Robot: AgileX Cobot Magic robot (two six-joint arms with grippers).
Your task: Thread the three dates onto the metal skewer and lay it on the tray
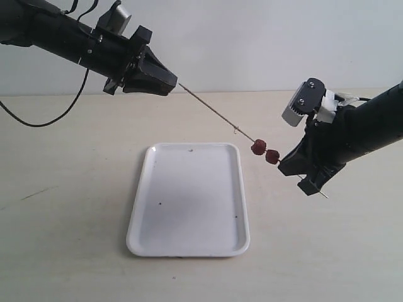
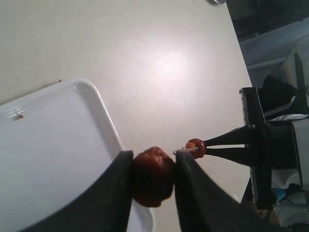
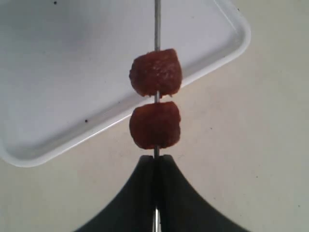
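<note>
Two dark red dates (image 3: 156, 72) (image 3: 155, 124) sit threaded side by side on the thin metal skewer (image 3: 157, 21), just ahead of my right gripper (image 3: 155, 159), which is shut on the rod. In the exterior view the skewer (image 1: 214, 112) slants up from the right gripper (image 1: 291, 165) to the tip of my left gripper (image 1: 171, 82). The left gripper (image 2: 153, 153) is shut on the third date (image 2: 152, 176); the skewer's end (image 2: 186, 151) shows by one finger. That date is hidden in the exterior view. The white tray (image 1: 189, 198) lies below, with nothing on it.
The beige table (image 1: 69, 189) spreads round the tray. A black cable (image 1: 38, 123) hangs at the far left. The skewer's other end (image 1: 325, 196) pokes out behind the right gripper.
</note>
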